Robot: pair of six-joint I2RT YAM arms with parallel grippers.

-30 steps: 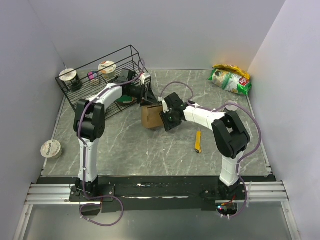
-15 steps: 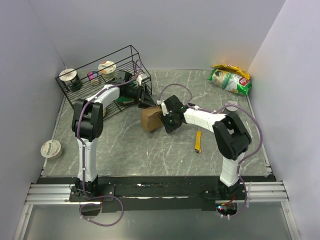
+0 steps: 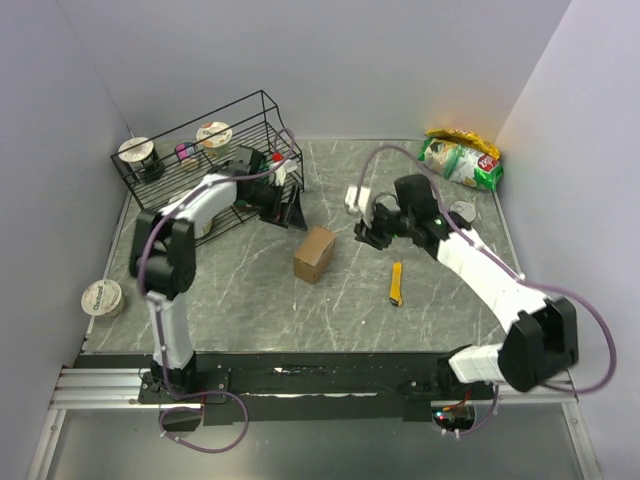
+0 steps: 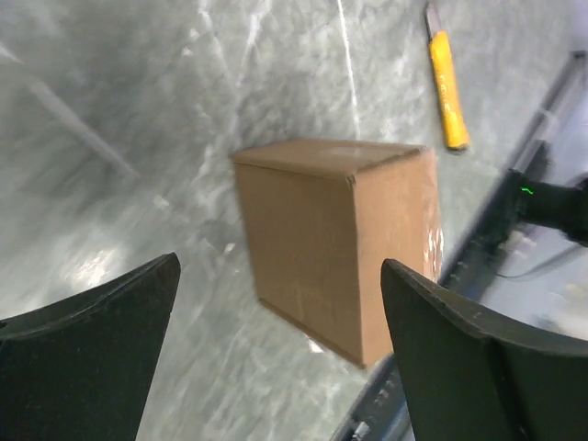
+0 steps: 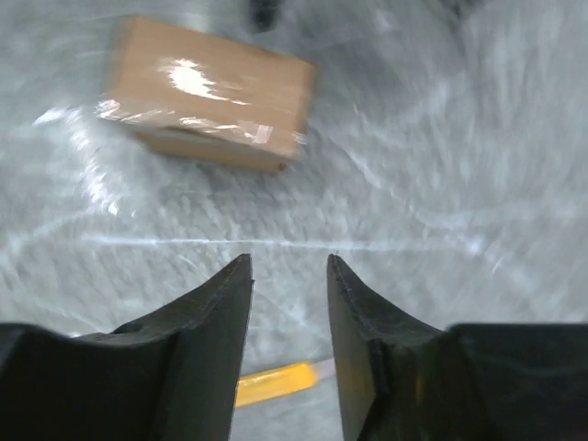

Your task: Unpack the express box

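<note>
1. The cardboard box (image 3: 313, 253) stands on the grey marbled table (image 3: 250, 300), about at its middle. Nothing is touching it.
2. Its flaps look shut. The right wrist view shows a strip of shiny clear tape running across one face.
3. The left gripper (image 3: 288, 212) is at 11 o'clock from the box, near it but apart from it, in front of the wire rack (image 3: 200, 160).
4. The left pincer is spread wide and grips nothing. In the left wrist view the box sits on the table in the gap between the two black fingers (image 4: 92, 322), beyond their tips, with no contact on either side.
5. The right gripper (image 3: 368, 232) is at 2 o'clock from the box, with bare table between them.
6. The right pincer is only partly apart, with a narrow gap between its fingers (image 5: 193, 340), and the gap is empty. In the right wrist view the box lies beyond the fingertips and looks blurred.
7. A yellow-handled knife (image 3: 397, 282) lies flat on the table between 3 and 4 o'clock from the box, well apart from it.
8. The wire rack is in the 10 o'clock corner of the table and holds two cups, one dark (image 3: 137, 152) and one pale (image 3: 214, 133).
9. A third cup (image 3: 101, 297) sits alone at the 8 o'clock edge of the table.
10. A green and yellow snack bag (image 3: 460, 158) lies in the 1 o'clock corner.
</note>
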